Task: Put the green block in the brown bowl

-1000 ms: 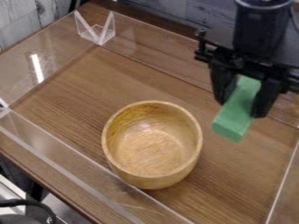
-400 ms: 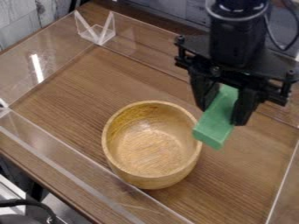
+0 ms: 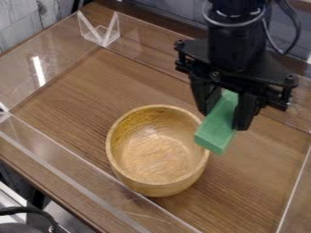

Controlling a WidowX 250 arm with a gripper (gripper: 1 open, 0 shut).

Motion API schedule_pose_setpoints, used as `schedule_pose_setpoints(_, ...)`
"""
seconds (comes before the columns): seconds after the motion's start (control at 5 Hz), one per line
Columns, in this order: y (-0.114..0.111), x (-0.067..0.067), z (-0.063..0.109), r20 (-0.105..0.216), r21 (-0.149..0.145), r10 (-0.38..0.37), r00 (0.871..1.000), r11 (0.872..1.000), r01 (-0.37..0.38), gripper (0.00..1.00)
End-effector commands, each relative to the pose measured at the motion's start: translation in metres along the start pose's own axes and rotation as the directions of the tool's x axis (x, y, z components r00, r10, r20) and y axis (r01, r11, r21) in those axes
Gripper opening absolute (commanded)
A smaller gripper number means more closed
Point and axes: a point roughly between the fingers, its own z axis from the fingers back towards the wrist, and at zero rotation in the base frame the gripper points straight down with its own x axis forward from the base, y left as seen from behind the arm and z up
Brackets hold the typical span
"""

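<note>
Standing at the near edge of the table [image 3: 85, 109], I see first the clear plastic wall [image 3: 73, 187] that runs along the front, low and see-through, with a matching wall along the left edge. Just behind it, close to the near edge and about midway across, sits the brown bowl [image 3: 155, 151], upright and with nothing in it.

Over the bowl's right rim hangs the green block [image 3: 220, 130], clear of the wood, its lower end level with or a little above the rim and seemingly just outside it. The gripper [image 3: 231, 102] points straight down and is clamped on the block's upper part, so the bar dangles lengthwise below the black fingers.

By my reckoning the pick-up is done and the carry is nearly done. What is left is a short shift toward the bowl's middle, a lowering, and letting go.

Room looks generous on the left: the tabletop there is bare wood right back to the far left corner, where a small clear folded stand [image 3: 100, 30] rests. The tight spots are the thick bowl rim directly under the block, which it could catch on, and the back wall, near the arm.
</note>
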Motion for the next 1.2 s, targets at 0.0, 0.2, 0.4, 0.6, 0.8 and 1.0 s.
schedule_pose_setpoints(0.0,0.011,-0.001,0.011,0.041,-0.01,0.026,0.999,1.0,-0.025,0.0)
schedule_pose_setpoints(0.2,0.024,-0.003,0.006,0.037,-0.006,0.049,0.998,0.999,-0.048,0.0)
schedule_pose_setpoints(0.4,0.031,-0.005,0.006,0.035,-0.004,0.064,0.997,0.998,-0.064,0.0)
schedule_pose_setpoints(0.6,0.035,-0.007,0.007,0.033,-0.003,0.071,0.997,0.997,-0.071,0.0)
schedule_pose_setpoints(0.8,0.038,-0.009,0.007,0.031,-0.003,0.079,0.996,0.997,-0.079,0.0)
schedule_pose_setpoints(1.0,0.041,-0.011,0.007,0.026,-0.003,0.086,0.996,0.996,-0.086,0.0)
